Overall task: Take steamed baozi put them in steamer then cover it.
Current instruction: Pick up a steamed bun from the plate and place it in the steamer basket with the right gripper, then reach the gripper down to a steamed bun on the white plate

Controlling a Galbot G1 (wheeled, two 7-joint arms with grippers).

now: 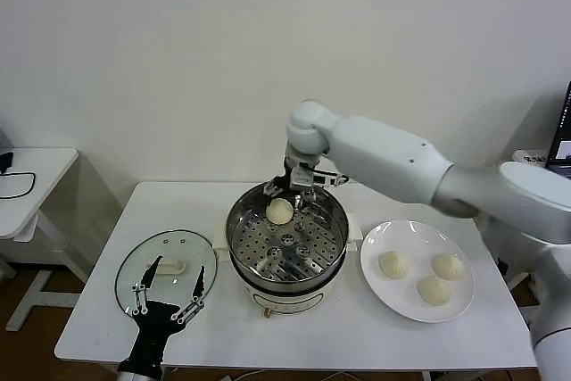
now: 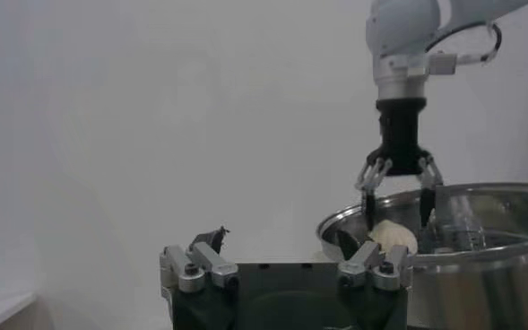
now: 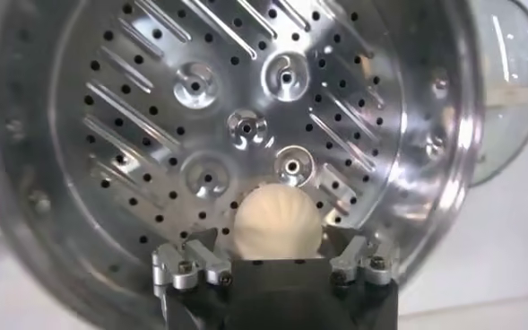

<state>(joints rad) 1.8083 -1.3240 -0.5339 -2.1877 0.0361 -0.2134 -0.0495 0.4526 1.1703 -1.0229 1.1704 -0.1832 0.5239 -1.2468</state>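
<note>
One steamed baozi [image 1: 279,211] lies on the perforated tray of the steamer [image 1: 234,236], at its far side. My right gripper [image 1: 299,186] hangs just above it, open, fingers spread to either side of the bun without gripping it. The right wrist view shows this baozi [image 3: 277,222] resting on the tray [image 3: 156,117] between the open fingers of the right gripper [image 3: 277,249]. Three more baozi [image 1: 434,289] sit on a white plate [image 1: 375,247]. The cover [image 1: 134,278] lies flat on the table left of the steamer. My left gripper [image 1: 179,266] is open over it, holding nothing.
The white table [image 1: 294,336] carries the steamer in the middle, cover on the left, plate on the right. A second small table [image 1: 36,176] stands farther left. The wall is close behind. From the left wrist, the right gripper [image 2: 396,202] shows over the steamer [image 2: 479,260].
</note>
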